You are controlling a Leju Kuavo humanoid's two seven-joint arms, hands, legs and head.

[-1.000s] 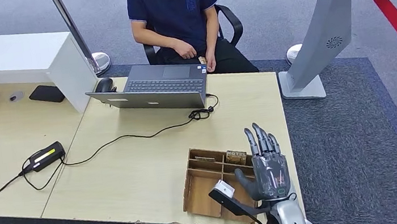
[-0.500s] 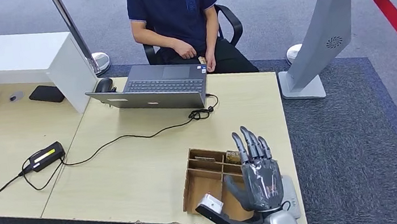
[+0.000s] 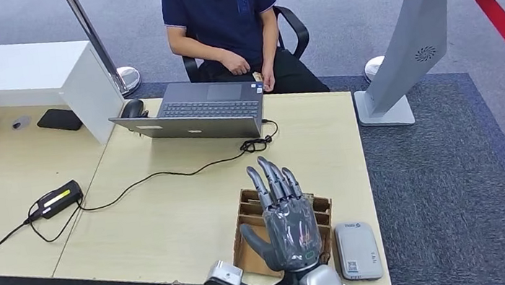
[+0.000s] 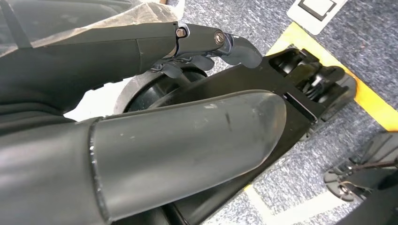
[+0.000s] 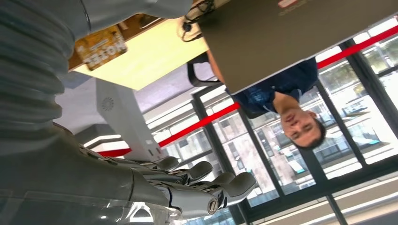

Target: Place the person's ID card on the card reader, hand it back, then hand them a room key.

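From the head view I see my right robot hand [image 3: 288,219] raised above the near edge of the desk [image 3: 172,218], fingers straight and spread, grasping nothing. It hovers over the wooden tray [image 3: 248,248], covering most of its compartments. Just right of the tray lies the grey card reader [image 3: 357,249], flat on the desk. My right wrist view gives me what the head view hides: a brown card [image 5: 101,47] printed with lettering stands at the tray. My left robot hand [image 4: 187,136] shows in its own wrist view, hanging over carpet with fingers curled and nothing in them. Farther off sit a laptop [image 3: 195,112] and a black box [image 3: 59,198] on a cable. Beyond the desk a person [image 3: 223,15] sits, holding a small card [image 3: 257,79] at the lap
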